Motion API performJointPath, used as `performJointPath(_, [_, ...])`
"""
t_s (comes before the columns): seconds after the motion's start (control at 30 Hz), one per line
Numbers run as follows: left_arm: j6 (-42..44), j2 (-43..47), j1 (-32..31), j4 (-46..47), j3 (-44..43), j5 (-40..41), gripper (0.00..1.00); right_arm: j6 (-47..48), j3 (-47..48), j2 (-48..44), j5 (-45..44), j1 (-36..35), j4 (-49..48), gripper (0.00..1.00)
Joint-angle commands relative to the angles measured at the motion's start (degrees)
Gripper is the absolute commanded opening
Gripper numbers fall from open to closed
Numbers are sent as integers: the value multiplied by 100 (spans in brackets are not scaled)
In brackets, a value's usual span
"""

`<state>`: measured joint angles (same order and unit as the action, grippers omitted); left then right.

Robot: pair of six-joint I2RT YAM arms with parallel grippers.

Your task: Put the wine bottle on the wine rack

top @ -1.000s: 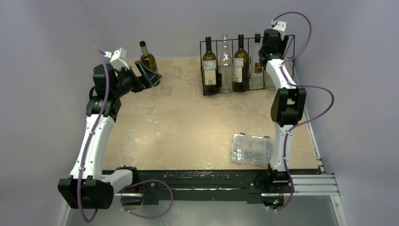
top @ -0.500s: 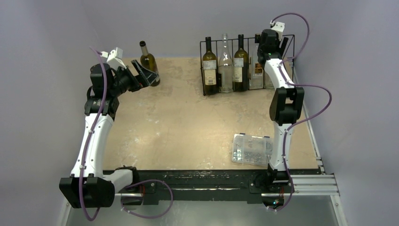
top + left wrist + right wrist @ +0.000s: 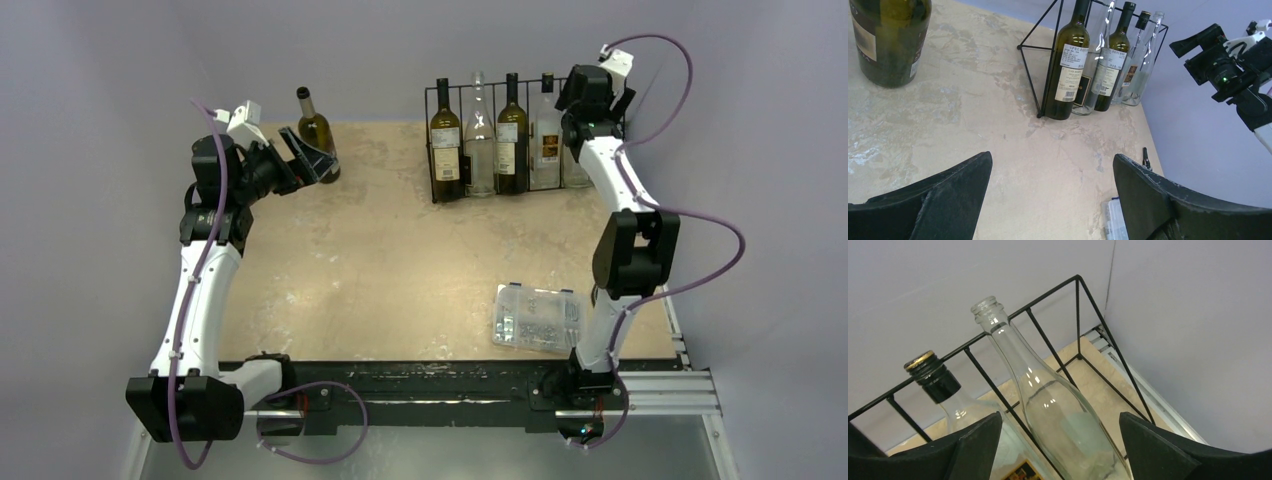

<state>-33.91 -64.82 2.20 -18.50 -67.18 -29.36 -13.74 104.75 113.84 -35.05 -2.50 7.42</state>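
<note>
A green wine bottle stands upright at the table's back left, outside the rack; it also shows in the left wrist view. My left gripper is open and empty, just in front of that bottle, which is not between the fingers. The black wire wine rack stands at the back right and holds several bottles, dark and clear. My right gripper is open at the rack's right end, above a clear bottle that stands in a slot, its fingers on either side without touching.
A clear plastic parts box lies near the right arm's base. A capped clear bottle stands in the slot beside the right gripper. Rack wires run close to the right fingers. Walls close in behind and to the right.
My right arm has swung right, its elbow moving outward, and the gripper rose a little at the rack's right end. My left gripper drew back slightly from the green bottle early on, then held still.
</note>
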Motion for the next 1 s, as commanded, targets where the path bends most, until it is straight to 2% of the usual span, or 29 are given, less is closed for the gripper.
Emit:
performJointPath(0.0, [-39,-30,19,191,-190,-21,91,-522,-776,-894,141,-34,-481,91])
performJointPath(0.17, [-63,-17,23,198,-188,-50,91,-918,-1731,-1573,715,-268,-713,91])
performJointPath(0.33, [-3,-91,26,159,-204,27,91,-882,-2409,-2139,895,-859,-1084,91])
performJointPath(0.47, [21,-170,26,119,-229,21,91,-828,-2820,-2464,1019,-1386,-1208,92])
performJointPath(0.67, [72,-274,24,60,-261,60,91,-1136,-3330,-2754,1679,-1914,-1271,94])
performJointPath(0.97, [172,-534,59,-91,-373,157,90,-973,-3995,-3365,2248,-2857,-1351,96])
